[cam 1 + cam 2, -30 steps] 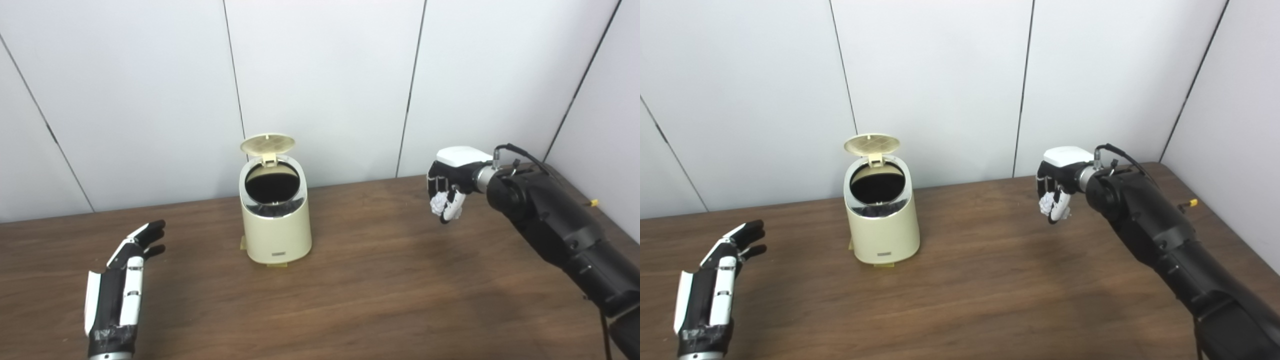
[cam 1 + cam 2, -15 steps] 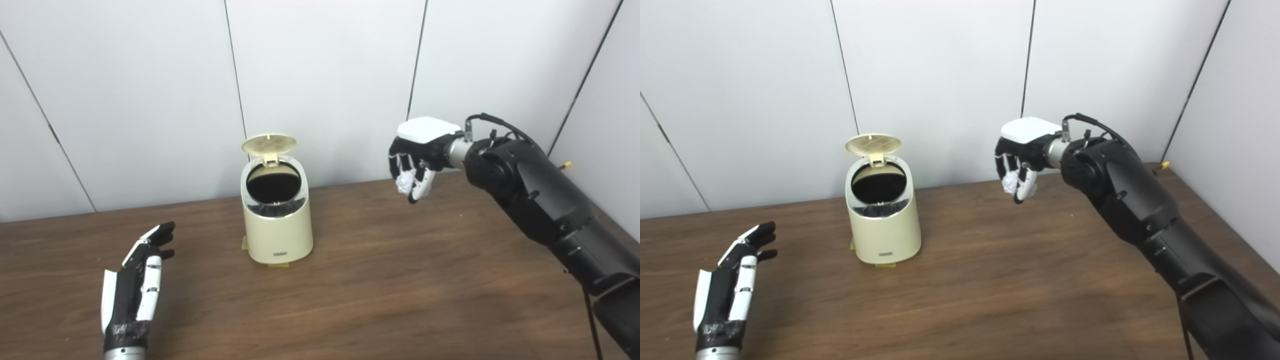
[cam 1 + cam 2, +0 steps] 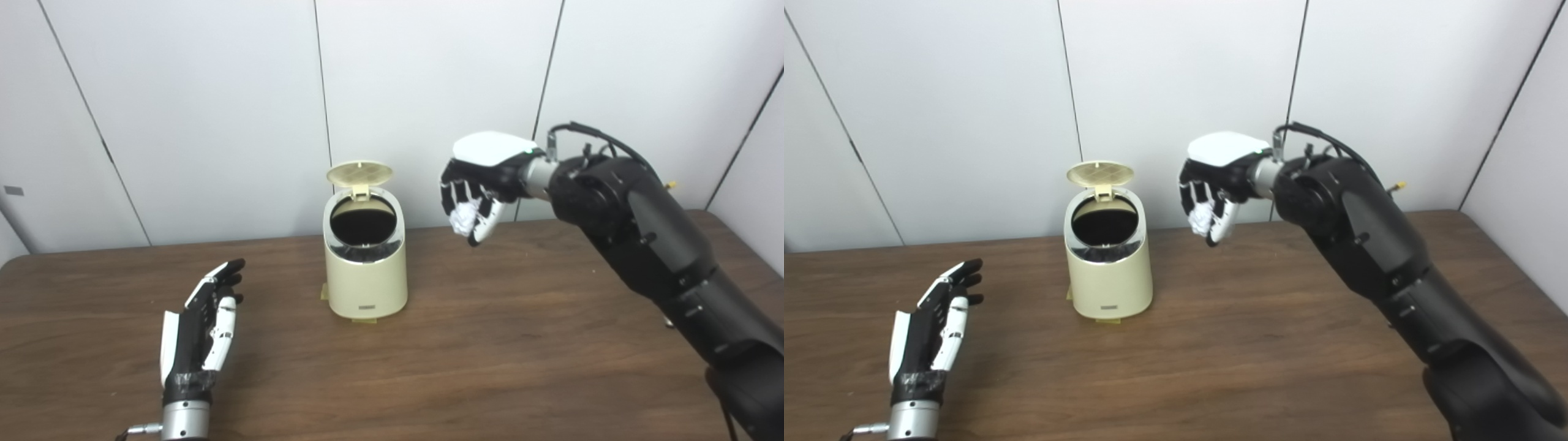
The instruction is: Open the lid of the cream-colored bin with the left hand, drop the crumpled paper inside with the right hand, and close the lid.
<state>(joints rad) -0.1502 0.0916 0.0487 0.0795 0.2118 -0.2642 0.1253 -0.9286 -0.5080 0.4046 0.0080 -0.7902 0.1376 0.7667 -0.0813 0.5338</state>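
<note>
The left hand is seen nearest, held above the wooden bench well to the left of the cream-colored bin, its fingers spread apart and nothing held. The bin is set upright on the bench, and its lid is raised behind the dark round opening. To the right of the bin and above its rim level, the right hand is held in the air, its fingers closed around the crumpled paper. The paper is kept apart from the bin, not over the opening
</note>
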